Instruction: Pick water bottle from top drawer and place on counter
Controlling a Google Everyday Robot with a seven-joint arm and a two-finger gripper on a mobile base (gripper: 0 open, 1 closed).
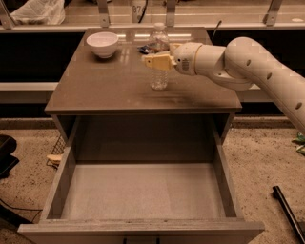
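The water bottle (158, 79), clear with a white cap, stands upright on the counter (105, 83), right of its middle. My gripper (157, 61) reaches in from the right on a white arm and is open around the bottle's middle, its yellowish fingers (151, 61) across the bottle's front. The bottle's base rests on the counter. The top drawer (143, 190) is pulled fully out below the counter and holds nothing.
A white bowl (102, 44) sits at the counter's back left. A small dark item (143, 48) lies behind the bottle. A shelf with a plastic bag (35, 12) runs behind the cabinet. A black bar (288, 212) lies on the floor at the right.
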